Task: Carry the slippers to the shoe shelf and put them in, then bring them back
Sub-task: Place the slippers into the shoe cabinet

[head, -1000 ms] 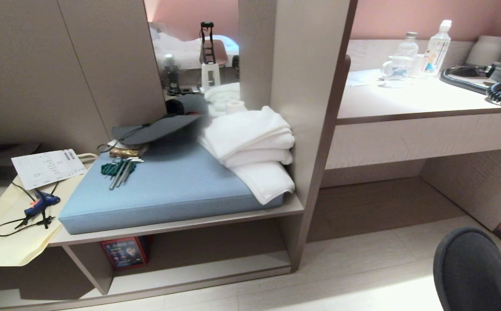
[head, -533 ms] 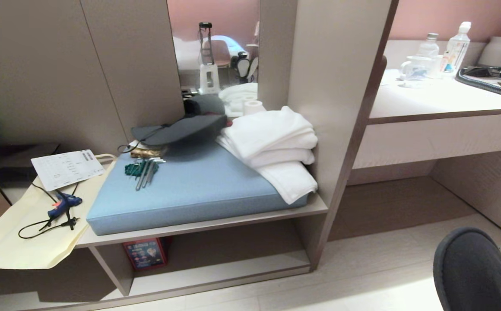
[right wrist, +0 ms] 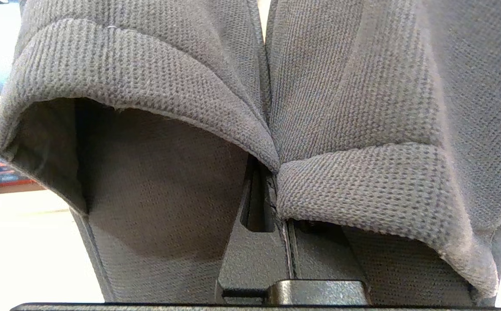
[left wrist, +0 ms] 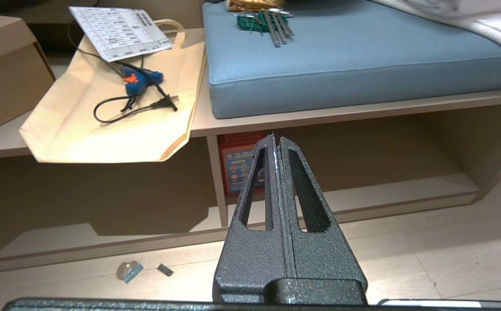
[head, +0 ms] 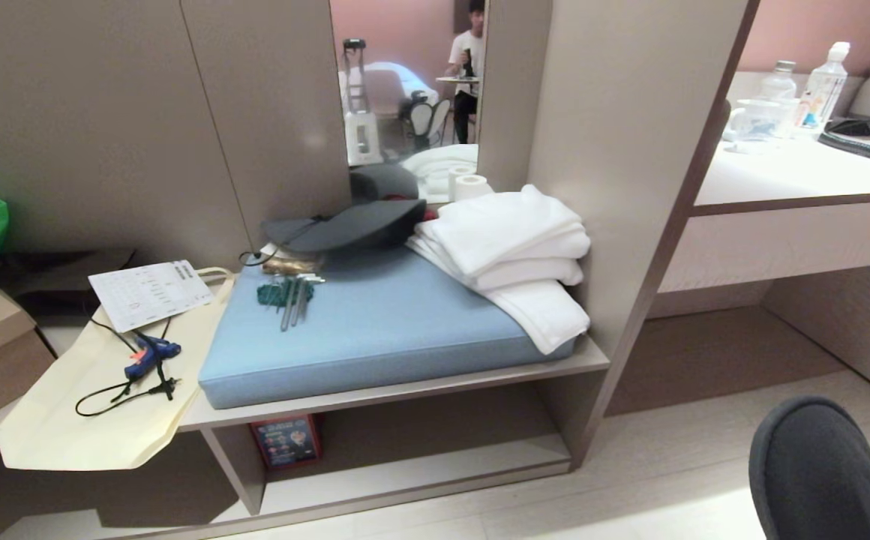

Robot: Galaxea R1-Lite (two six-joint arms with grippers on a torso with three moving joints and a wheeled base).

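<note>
The right gripper [right wrist: 272, 190] is clamped on the slippers [right wrist: 250, 108], its two fingers pressed together between the pair where the inner edges of the openings meet, so one slipper hangs on each side of it with the toes pointing away from the wrist. In the head view the rounded dark toes [head: 817, 472] sit low at the robot's right, above the pale floor [head: 630, 487]. Ahead of that gripper and toward the robot's left stands the bench [head: 405, 390]. Under its seat board are two low cubbies split by a slanted divider [head: 236, 465]: the shelf [head: 420, 457] nearer the gripper holds only a red box [head: 285, 441] standing at its far-left back corner, and the cubby [head: 105, 487] beyond the divider lies in shadow, its contents not discernible. The left gripper [left wrist: 275, 140] is empty, fingers closed flat against each other, pointing at the red box [left wrist: 237, 164] and the divider. Above it, on the bench top, a blue cushion [left wrist: 341, 56] carries hex keys [left wrist: 272, 23], towels [head: 510, 247] and a dark cap [head: 352, 225]; beside the cushion a cream bag [left wrist: 116, 116] bears a glue gun [left wrist: 140, 80] and a sheet [left wrist: 118, 32].
</note>
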